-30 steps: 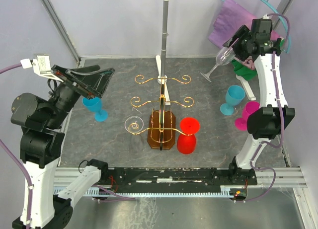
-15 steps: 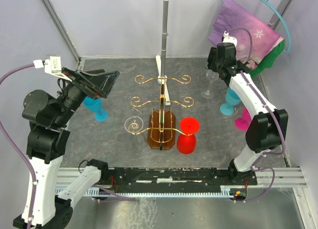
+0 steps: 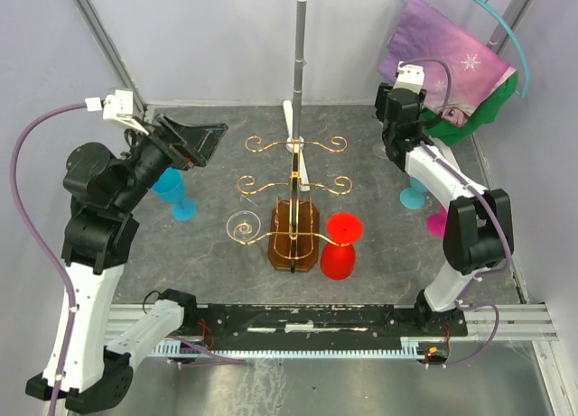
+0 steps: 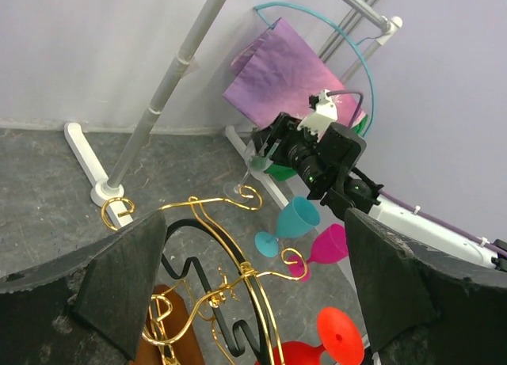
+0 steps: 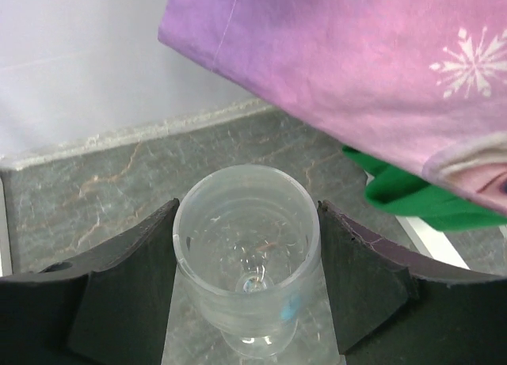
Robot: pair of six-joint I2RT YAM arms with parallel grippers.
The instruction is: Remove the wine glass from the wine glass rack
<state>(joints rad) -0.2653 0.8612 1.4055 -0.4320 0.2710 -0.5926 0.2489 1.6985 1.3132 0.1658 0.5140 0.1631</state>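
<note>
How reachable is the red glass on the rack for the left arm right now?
Probably not directly. The red glass is on the right of the rack, whose gold arms stand between it and the open left gripper, up over the blue glass. Going around looks needed.

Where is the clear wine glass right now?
In the right wrist view, the clear wine glass is held upright in the right gripper, at the far right corner of the table, beside the purple cloth.

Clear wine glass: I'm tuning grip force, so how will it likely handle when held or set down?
Probably slippery: the clear wine glass has a smooth round bowl in the right gripper. Likely fragile, its wall looks thin. Narrow stem, so perhaps tippy.
</note>
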